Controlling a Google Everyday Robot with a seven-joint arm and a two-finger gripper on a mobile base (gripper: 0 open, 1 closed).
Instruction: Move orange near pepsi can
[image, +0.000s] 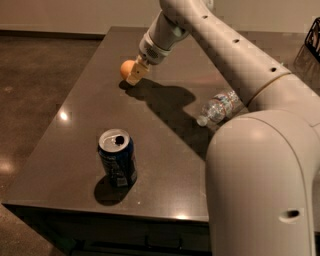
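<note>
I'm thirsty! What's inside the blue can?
The pepsi can is open on top, but its hole only shows dark, so any drink is hidden. The gripper is far back, by the orange.

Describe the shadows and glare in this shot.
Camera view: the arm throws a broad dark shadow across the table, just right of the gripper beside the orange; the pepsi can casts a shadow toward the front edge; a bright glare spot lies left of it; the water bottle glints.
</note>
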